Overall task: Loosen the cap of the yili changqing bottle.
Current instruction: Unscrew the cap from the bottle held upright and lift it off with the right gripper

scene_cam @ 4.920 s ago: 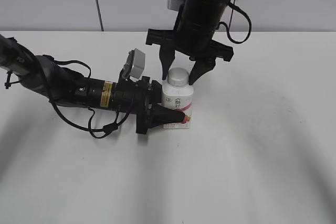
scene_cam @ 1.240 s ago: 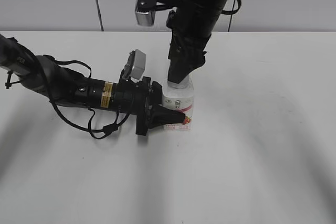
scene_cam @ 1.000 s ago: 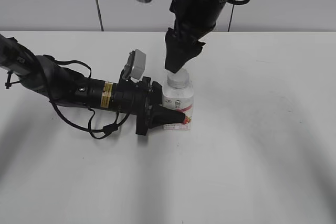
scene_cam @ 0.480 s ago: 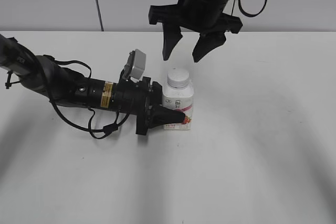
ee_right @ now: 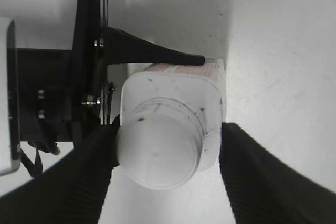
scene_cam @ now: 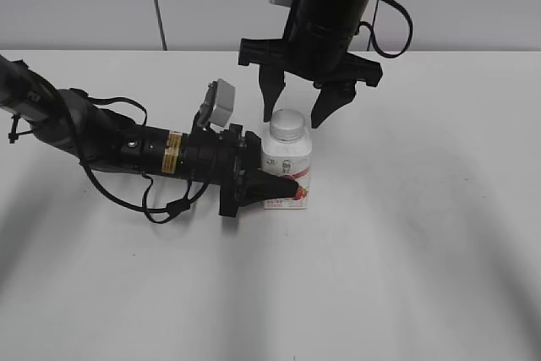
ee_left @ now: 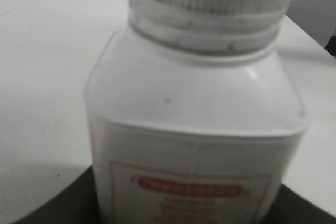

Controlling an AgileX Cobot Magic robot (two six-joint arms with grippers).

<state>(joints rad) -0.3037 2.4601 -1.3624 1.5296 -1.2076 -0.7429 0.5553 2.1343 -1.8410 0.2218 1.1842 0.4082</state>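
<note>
Standing upright, bottle [scene_cam: 287,166] (cap [scene_cam: 286,125] topmost)

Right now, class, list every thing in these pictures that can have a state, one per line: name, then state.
yili changqing bottle: upright on the table, body clamped from the side by the left gripper.
cap: on the neck, nothing touching it.
left gripper: shut on the bottle's body.
right gripper: open, fingers straddling the cap with gaps on both sides.
</note>
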